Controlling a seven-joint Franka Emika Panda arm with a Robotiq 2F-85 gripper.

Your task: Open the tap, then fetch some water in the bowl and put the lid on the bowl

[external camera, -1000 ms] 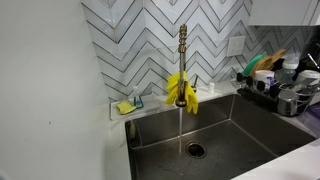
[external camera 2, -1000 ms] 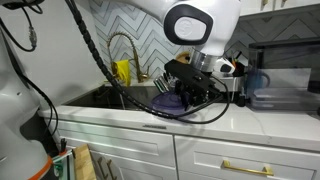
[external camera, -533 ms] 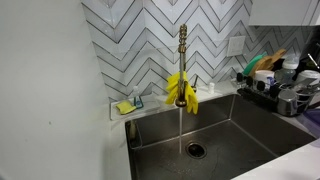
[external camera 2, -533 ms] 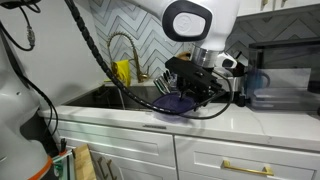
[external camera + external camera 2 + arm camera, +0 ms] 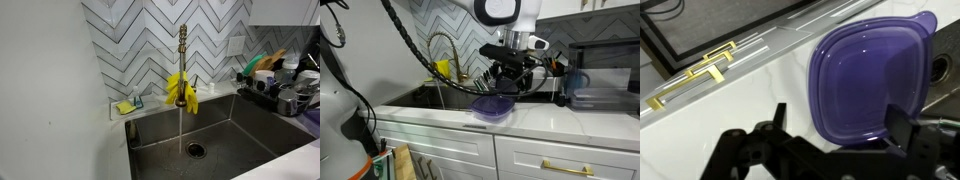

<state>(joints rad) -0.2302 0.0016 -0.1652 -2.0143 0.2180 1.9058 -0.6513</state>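
The brass tap [image 5: 182, 45] stands behind the sink with yellow rubber gloves round its lower stem. A thin stream of water [image 5: 180, 125] runs down to the drain. In an exterior view the tap [image 5: 445, 42] shows to the left of the arm. A purple lid [image 5: 494, 103] sits on top of the bowl on the white counter, and little of the bowl shows under it. My gripper [image 5: 506, 84] hangs open just above the lid, holding nothing. In the wrist view the lid [image 5: 865, 80] lies between the spread fingers of my gripper [image 5: 839, 113].
The steel sink [image 5: 235, 125] has a drain [image 5: 194, 150]. A dark dish rack [image 5: 275, 85] full of items stands at its right, and a sponge [image 5: 125, 107] lies on the ledge. A clear-lidded container [image 5: 598, 85] stands near the bowl. Gold cabinet handles [image 5: 700, 75] mark the counter's front.
My gripper has opened, let go of the purple lid and risen a little. The lid stays on the bowl. The water keeps running.
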